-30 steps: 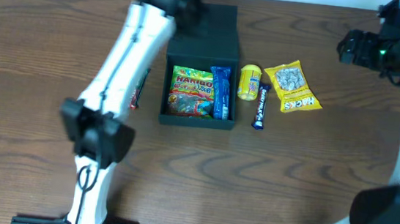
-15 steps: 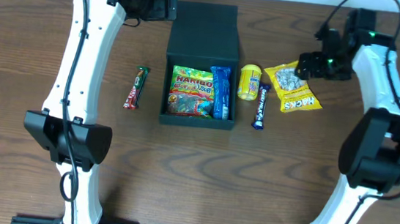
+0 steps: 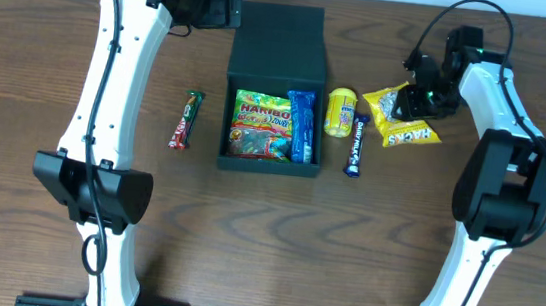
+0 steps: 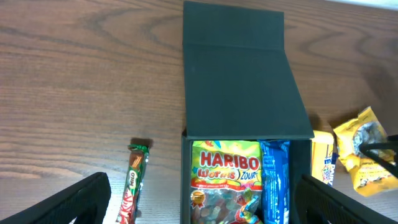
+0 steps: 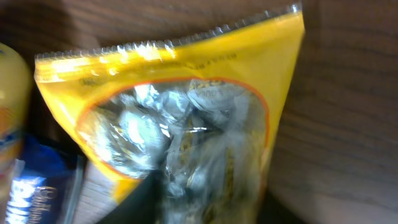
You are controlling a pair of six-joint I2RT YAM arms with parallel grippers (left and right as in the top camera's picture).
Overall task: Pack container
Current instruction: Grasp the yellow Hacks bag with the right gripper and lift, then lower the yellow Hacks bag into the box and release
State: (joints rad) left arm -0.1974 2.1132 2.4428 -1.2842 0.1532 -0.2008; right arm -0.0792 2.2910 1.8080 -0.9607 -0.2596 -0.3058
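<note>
While the left end effector hangs open at upper left, the container lies lid-back at upper centre of the table; the right end effector sits over a yellow packet, grip impossible to tell.

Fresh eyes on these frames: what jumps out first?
The open container sits dead centre in the overhead view, with a bright Haribo bag and a blue packet inside. To its right, the right gripper hangs low over a yellow bag, which fills the right wrist view. A candy bar lies alone left of the container.
</note>
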